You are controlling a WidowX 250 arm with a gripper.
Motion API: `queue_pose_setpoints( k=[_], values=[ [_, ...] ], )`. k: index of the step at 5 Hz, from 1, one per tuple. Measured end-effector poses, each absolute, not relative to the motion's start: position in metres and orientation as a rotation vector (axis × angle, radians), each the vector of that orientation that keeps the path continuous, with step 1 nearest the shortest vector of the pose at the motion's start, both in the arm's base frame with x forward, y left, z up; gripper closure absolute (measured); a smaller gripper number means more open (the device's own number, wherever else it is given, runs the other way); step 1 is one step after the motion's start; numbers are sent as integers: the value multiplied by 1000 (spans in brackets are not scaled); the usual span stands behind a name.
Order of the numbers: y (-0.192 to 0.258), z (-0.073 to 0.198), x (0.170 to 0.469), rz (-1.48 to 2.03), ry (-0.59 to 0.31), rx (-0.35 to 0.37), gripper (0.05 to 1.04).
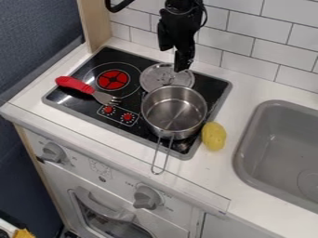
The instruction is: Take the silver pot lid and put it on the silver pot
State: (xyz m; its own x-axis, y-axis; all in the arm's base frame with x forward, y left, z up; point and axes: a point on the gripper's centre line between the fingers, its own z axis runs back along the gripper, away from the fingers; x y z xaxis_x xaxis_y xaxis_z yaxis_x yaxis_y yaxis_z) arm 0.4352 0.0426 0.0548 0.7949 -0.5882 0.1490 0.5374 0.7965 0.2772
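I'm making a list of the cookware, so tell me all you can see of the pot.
The pot is round, silver and shiny, apparently metal, with fairly straight walls and a long wire-loop handle reaching out over the counter's near side. It stands upright and uncovered on the stove, its bare inside showing. The lid lies just behind it; whether they touch, I cannot tell. A yellow toy sits close beside it.

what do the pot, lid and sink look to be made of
Pot: metal, likely steel, with a soft shine inside. Lid: seems the same metal, polished, by its bright glints. Sink: smooth matte grey, perhaps plastic, as it lacks metal glints.
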Motion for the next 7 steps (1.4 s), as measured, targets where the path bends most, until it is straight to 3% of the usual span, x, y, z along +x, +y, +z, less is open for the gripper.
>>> queue_pose_setpoints(
  k=[1,3,5,7],
  values=[
    [42,34,431,-614,-187,205,82],
    [52,21,421,-626,-144,115,82],
    [62,21,418,-599,-108,125,118],
    [66,19,420,-594,-90,150,685]
  ],
)
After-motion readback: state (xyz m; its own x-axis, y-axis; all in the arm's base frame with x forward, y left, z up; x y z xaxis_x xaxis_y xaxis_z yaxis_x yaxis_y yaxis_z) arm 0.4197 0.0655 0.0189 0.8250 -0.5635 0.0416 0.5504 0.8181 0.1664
